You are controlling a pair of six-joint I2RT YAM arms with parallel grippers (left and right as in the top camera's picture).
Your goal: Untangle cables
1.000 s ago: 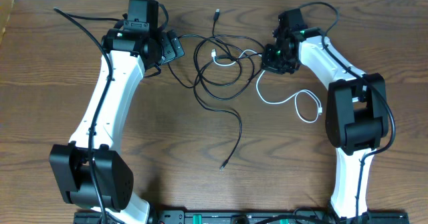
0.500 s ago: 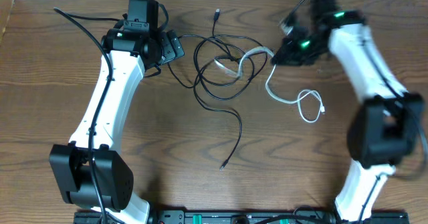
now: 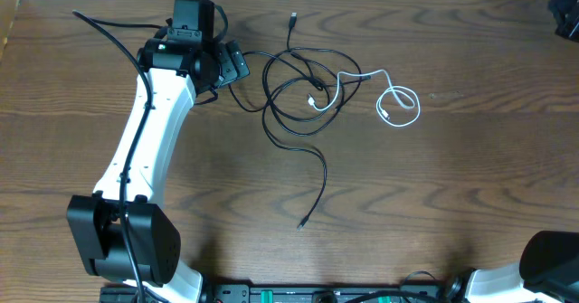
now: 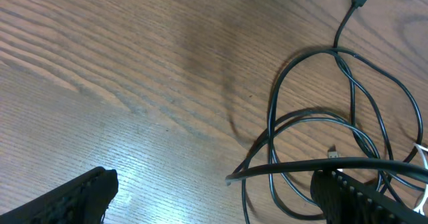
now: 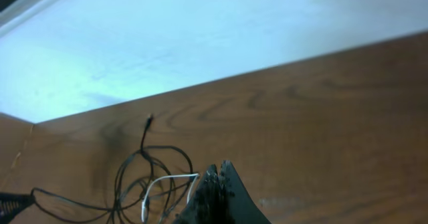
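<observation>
Cables [image 3: 303,86] lying tangled on the table [image 3: 452,176], toward its far edge. Left gripper [image 3: 235,65] gaping wide just beside the black loops [image 3: 271,113], gripping nothing. Right gripper [image 5: 217,192] pinching fully closed, empty, hanging well apart from the cords. White cord [image 3: 398,104] curling loosely right of the knot.
</observation>
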